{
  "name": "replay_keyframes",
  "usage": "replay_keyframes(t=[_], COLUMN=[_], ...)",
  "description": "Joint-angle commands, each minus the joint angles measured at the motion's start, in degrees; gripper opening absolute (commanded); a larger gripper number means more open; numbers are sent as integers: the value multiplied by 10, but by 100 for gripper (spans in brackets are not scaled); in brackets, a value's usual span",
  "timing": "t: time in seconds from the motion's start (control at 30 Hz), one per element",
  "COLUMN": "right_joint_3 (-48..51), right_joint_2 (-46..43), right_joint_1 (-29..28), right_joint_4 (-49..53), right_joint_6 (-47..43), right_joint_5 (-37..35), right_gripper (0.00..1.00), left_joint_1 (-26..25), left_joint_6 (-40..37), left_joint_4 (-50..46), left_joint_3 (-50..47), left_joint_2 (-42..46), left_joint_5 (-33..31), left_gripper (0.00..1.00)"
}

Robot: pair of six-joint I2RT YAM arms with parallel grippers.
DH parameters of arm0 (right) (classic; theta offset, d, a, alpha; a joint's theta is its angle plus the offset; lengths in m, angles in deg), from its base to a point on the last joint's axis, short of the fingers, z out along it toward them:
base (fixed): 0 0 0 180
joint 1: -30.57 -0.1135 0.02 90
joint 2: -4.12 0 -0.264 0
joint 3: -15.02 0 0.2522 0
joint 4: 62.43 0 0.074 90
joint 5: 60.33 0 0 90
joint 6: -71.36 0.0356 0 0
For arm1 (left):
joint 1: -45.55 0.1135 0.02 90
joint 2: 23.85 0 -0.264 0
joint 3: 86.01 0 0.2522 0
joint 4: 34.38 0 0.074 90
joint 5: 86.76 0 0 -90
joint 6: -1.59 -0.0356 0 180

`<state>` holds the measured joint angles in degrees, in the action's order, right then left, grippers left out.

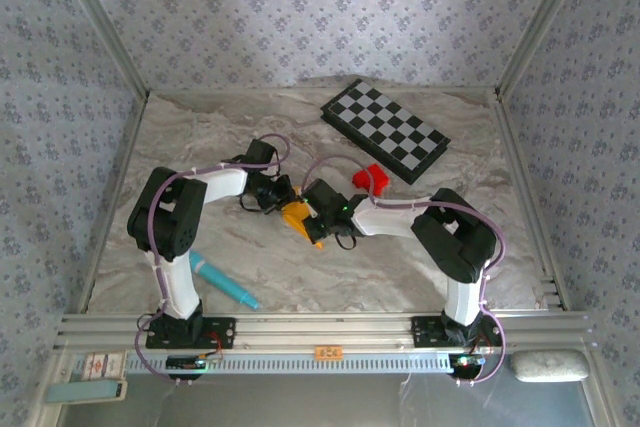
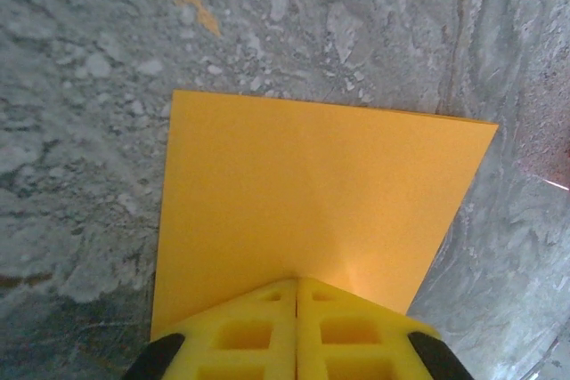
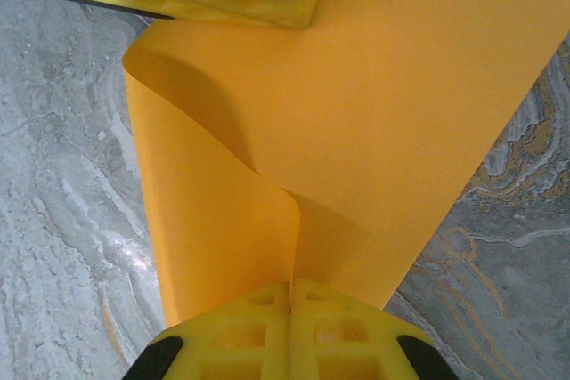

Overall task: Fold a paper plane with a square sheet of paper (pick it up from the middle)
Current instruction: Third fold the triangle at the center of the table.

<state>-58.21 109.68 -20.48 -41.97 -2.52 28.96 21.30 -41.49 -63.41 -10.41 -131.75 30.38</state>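
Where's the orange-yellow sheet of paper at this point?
In the top view the sheet is at the centre of the table, pinched by the right pincer, with the left pincer over it; the red block sits just beyond, right.

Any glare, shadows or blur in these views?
Top external: soft even light, slightly hazy, sheet tiny. Left wrist: sheet sharp, faint bright patch by the left gripper. Right wrist: the curl shades itself; table glints faintly at left.

The top external camera looks down from high behind the near edge over the whole table (image 1: 330, 277), while the wrist cameras, just behind the left gripper (image 2: 297, 291) and the right gripper (image 3: 290, 291), face down at close range onto the square sheet of paper (image 2: 312, 184), which all three views share.
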Motion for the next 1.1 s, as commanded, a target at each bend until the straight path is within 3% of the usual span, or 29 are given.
replay_keyframes(t=[0.0, 0.2, 0.37, 0.57, 1.07], right_joint_3=[-7, -10, -15, -15, -14], right_joint_2=[18, 22, 25, 29, 30], right_joint_1=[-4, -3, -3, 0, 3], right_joint_4=[30, 31, 36, 38, 40], right_joint_6=[12, 16, 17, 19, 22], right_joint_5=[-10, -7, -4, -1, 2], right_gripper=[0, 0, 0, 0, 0], left_joint_1=[13, 52, 56, 29, -32], left_joint_6=[-1, 41, 90, 142, 188], left_joint_4=[-22, 10, 68, 212, 272], left_joint_3=[1, -39, -108, -210, -236], left_joint_2=[42, 113, 157, 197, 157], left_joint_5=[-4, -5, 16, 47, 42], left_gripper=[10, 18, 18, 15, 9])
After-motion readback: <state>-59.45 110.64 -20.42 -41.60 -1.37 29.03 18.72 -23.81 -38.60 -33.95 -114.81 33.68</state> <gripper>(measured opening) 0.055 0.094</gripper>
